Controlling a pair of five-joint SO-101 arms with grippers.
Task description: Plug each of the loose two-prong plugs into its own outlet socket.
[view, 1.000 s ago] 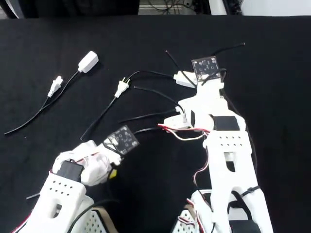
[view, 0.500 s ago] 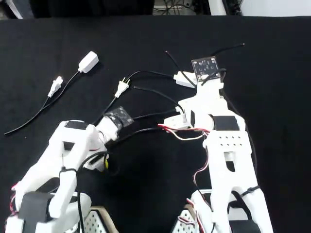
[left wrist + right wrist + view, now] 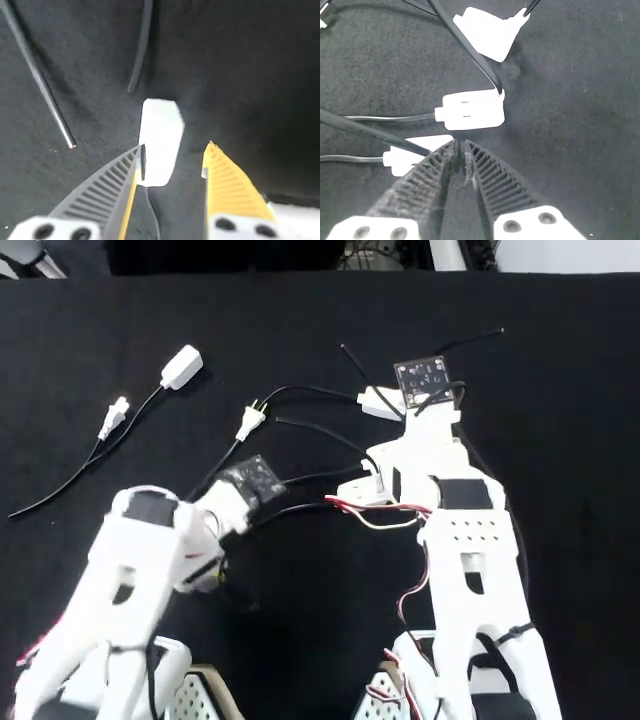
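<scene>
My left gripper (image 3: 172,150) is open, low over the black cloth. A white outlet block (image 3: 159,140) lies between its grey and yellow fingers, close against the grey one. My right gripper (image 3: 460,146) is shut with nothing in it, its tips just short of a white two-slot socket (image 3: 470,111). Beside that lie a white plug body (image 3: 487,32) and another white piece (image 3: 412,152). From above, one loose two-prong plug (image 3: 250,422) lies mid-table. Another plug (image 3: 113,418) and a white socket (image 3: 182,367) lie at the far left.
Black cables (image 3: 310,435) cross the cloth between the two arms and run under the left wrist (image 3: 252,480). Red and white wires (image 3: 375,510) hang off the right arm (image 3: 465,540). The table's far side and right side hold nothing.
The left arm has risen a little, with hardly any move sideways. The right arm has not moved.
</scene>
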